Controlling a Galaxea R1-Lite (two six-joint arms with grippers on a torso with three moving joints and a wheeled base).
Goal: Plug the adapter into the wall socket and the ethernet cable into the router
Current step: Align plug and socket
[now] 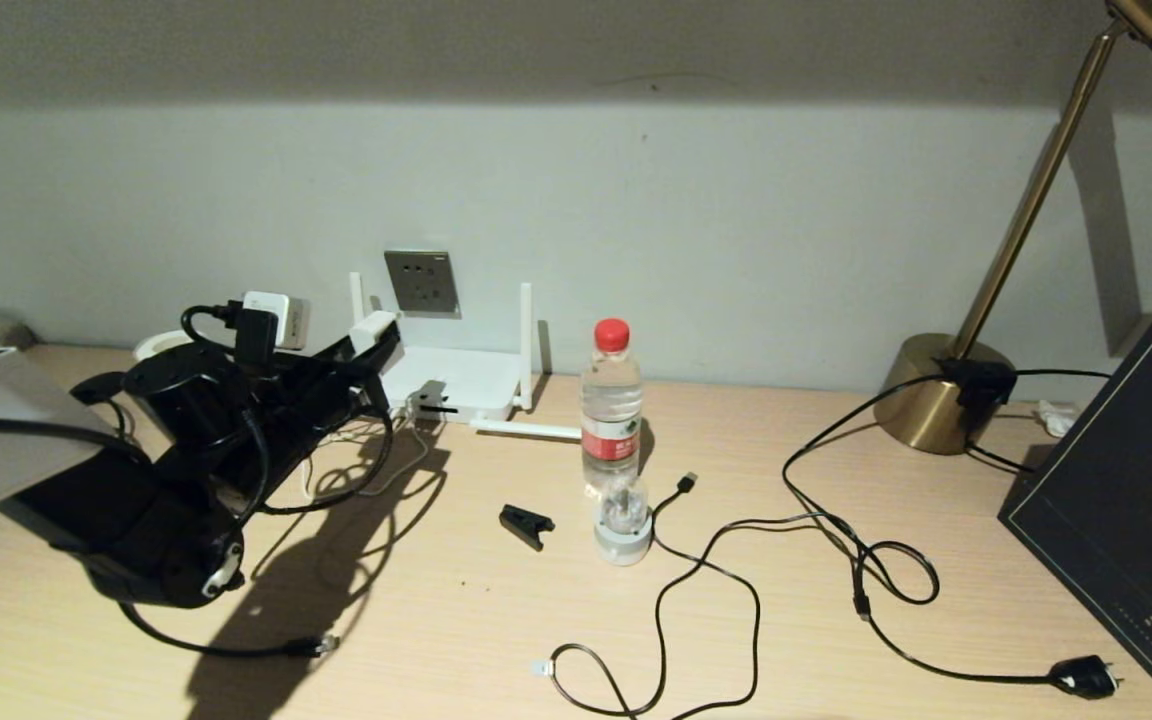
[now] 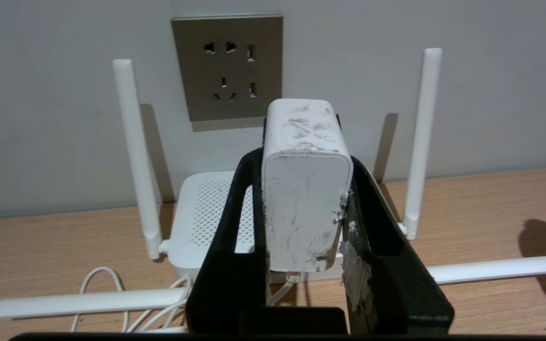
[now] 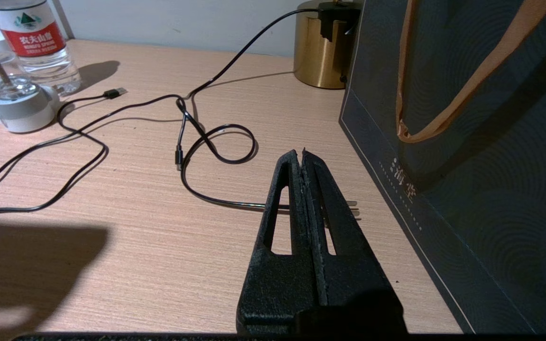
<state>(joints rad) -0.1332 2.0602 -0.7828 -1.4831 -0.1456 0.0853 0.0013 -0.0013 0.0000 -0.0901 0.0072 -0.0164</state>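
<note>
My left gripper [image 2: 304,158] is shut on the adapter [image 2: 304,189], a scuffed white cube whose thin white cord hangs down from it. It holds the adapter in the air above the router [image 2: 202,213], short of the wall and a little below the grey wall socket [image 2: 228,66]. In the head view, the adapter [image 1: 373,330] is just left of the wall socket [image 1: 421,283], over the white router [image 1: 456,385]. The ethernet cable's plug [image 1: 314,646] lies on the table near the front, under the left arm. My right gripper [image 3: 300,154] is shut and empty, low over the table beside a dark bag.
A water bottle [image 1: 611,405], a small white dome gadget [image 1: 623,520] and a black clip [image 1: 526,525] stand mid-table. A USB cable [image 1: 686,483] and the lamp cord with its black plug [image 1: 1086,678] trail rightward. Brass lamp base [image 1: 936,395] and dark bag [image 1: 1126,500] fill the right.
</note>
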